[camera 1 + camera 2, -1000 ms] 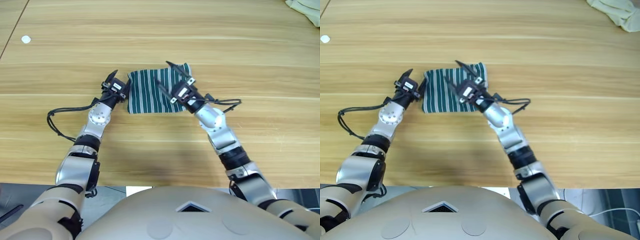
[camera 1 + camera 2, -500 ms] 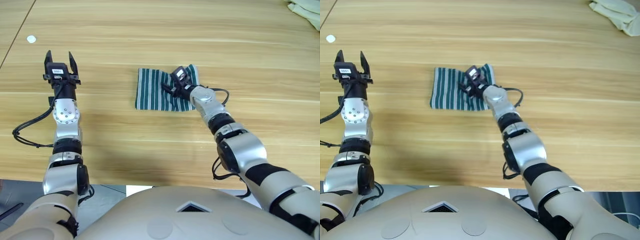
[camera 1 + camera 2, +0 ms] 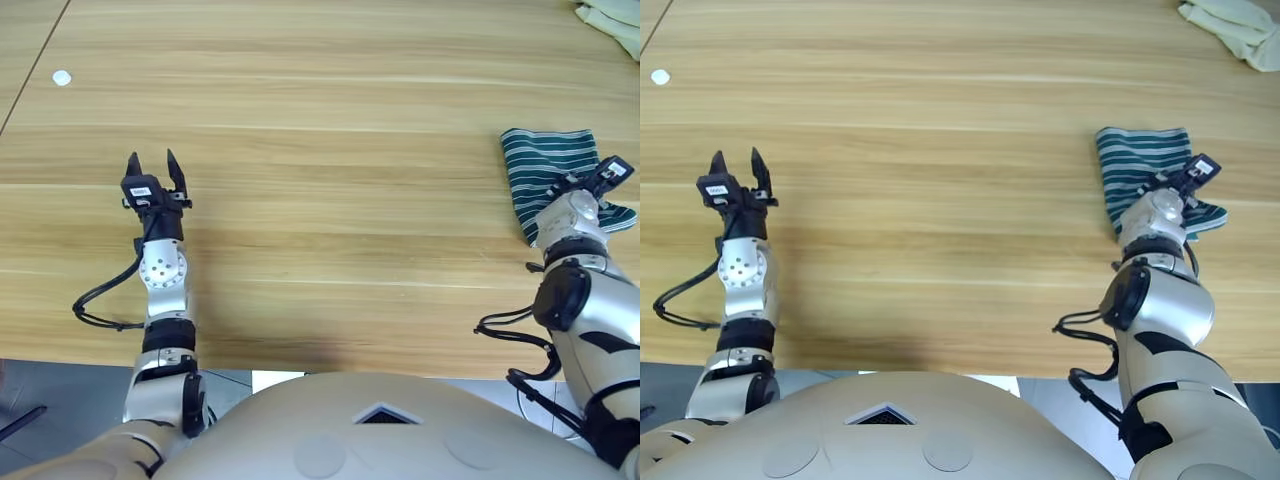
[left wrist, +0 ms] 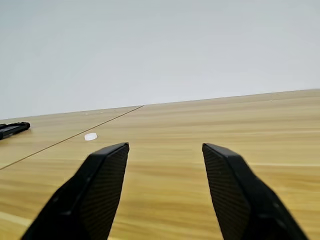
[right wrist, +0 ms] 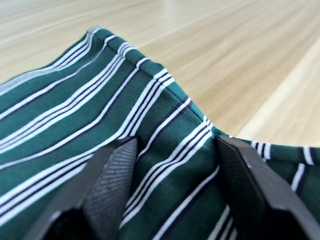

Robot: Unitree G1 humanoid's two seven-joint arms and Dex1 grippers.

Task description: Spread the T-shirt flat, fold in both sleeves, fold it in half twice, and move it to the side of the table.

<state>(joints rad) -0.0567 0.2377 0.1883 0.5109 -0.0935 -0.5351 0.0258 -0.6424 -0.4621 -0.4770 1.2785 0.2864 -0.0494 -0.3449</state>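
The right gripper (image 5: 175, 150) covers part of the folded T-shirt (image 3: 545, 160), so the shirt's near edge is hard to make out. A pale cloth (image 3: 612, 18) at 1 o'clock is cut off by the frame. The single shirt, green with white stripes, lies slightly rumpled at 3 o'clock on the wooden table (image 3: 330, 120), with two fingers spread wide on it. One left gripper (image 3: 152, 156), wide and holding nothing, is at 9 o'clock. One white disc (image 3: 62, 77) lies at 11.

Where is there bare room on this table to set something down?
Free: the wide bare table between the left gripper and the folded T-shirt, through to the far edge. Crowded: the right side, where the right gripper rests on the T-shirt, with a pale cloth at the far right corner.
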